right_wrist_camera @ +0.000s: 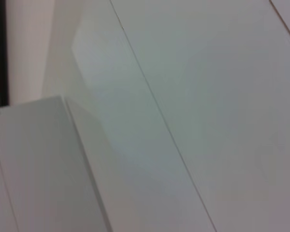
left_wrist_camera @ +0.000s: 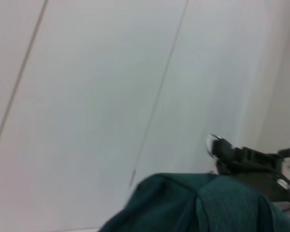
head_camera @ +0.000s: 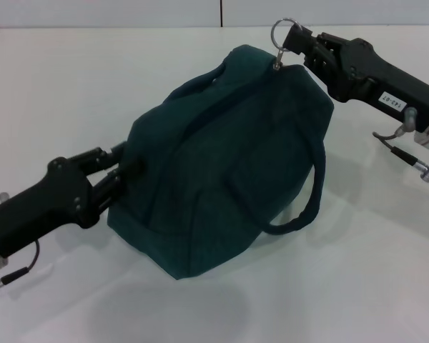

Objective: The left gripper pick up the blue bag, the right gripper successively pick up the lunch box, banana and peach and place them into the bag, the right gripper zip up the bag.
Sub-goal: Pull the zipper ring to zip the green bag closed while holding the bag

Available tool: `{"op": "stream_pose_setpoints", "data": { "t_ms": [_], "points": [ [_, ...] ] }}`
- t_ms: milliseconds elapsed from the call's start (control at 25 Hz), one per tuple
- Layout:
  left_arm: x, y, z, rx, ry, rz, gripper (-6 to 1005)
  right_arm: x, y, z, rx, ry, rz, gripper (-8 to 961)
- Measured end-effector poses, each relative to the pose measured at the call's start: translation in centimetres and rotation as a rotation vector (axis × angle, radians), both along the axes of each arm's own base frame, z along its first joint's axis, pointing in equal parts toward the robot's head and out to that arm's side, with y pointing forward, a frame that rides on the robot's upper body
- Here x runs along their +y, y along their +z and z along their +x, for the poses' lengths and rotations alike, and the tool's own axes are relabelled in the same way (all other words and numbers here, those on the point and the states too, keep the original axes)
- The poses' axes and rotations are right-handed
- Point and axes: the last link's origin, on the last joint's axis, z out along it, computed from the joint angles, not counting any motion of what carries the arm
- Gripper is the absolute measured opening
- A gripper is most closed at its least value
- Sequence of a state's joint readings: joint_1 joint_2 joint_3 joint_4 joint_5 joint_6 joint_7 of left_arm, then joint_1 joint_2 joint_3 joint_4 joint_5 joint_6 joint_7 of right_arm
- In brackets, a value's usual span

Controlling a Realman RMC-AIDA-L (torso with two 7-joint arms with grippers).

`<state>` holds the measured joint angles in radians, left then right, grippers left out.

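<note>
The blue bag lies on the white table, its top closed, one loop handle hanging off its right side. My left gripper is opening at the bag's near left end. My right gripper is at the bag's far top corner, shut on the metal ring of the zipper pull. In the left wrist view the bag's top shows with the right gripper beyond it. The lunch box, banana and peach are out of view.
The white table runs all around the bag. A wall with a dark vertical seam stands at the far edge. Cables and a plug hang under the right arm. The right wrist view shows only white surfaces.
</note>
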<state>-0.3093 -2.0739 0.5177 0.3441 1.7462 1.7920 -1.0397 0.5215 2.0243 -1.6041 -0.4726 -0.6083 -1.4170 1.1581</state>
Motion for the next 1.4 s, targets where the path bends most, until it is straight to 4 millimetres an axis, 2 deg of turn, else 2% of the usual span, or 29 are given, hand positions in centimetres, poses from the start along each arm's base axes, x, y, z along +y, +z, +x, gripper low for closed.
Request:
{"op": "stream_pose_setpoints", "data": {
  "t_ms": [120,360,560,720,760,840,960,1000,1120,1200,1400],
  "points": [
    [0.3,0.4,-0.3,0.002,0.027,0.04,142,0.0,0.0,0.0,0.002,-0.005,-0.008,40],
    [1.6,1.7,-0.8,-0.033,0.103,0.125,418,0.5,-0.2,0.4,-0.019,-0.036,-0.008,42],
    [4.2,4.5,0.9,-0.006,0.04,0.087,612,0.8,-0.2,0.3,-0.025,-0.042,-0.005,43],
    [6.8,6.6,4.5,0.088,-0.063,-0.052,636,1.0,-0.3,0.1,-0.028,-0.041,-0.005,43],
    [7.8,7.2,6.4,0.153,-0.098,-0.128,635,1.1,-0.4,0.0,-0.03,-0.042,-0.005,44],
    [8.9,7.9,9.0,0.247,-0.123,-0.203,631,1.2,-0.5,-0.2,-0.032,-0.041,-0.005,44],
    [10.4,8.6,14.2,0.44,-0.096,-0.318,626,1.4,-0.6,-0.3,-0.037,-0.045,-0.005,45],
    [10.6,8.5,15.3,0.485,-0.081,-0.334,624,1.4,-0.6,-0.3,-0.039,-0.046,-0.005,45],
    [10.5,7.2,19.3,0.641,-0.059,-0.391,619,1.5,-0.7,-0.4,-0.043,-0.047,-0.005,45],
    [10.4,6.1,20.9,0.724,-0.038,-0.403,616,1.6,-0.7,-0.4,-0.045,-0.049,-0.004,46],
    [10.5,3.9,22.4,0.852,0.017,-0.383,607,1.6,-0.7,-0.4,-0.046,-0.048,-0.004,47]
  ]
}}
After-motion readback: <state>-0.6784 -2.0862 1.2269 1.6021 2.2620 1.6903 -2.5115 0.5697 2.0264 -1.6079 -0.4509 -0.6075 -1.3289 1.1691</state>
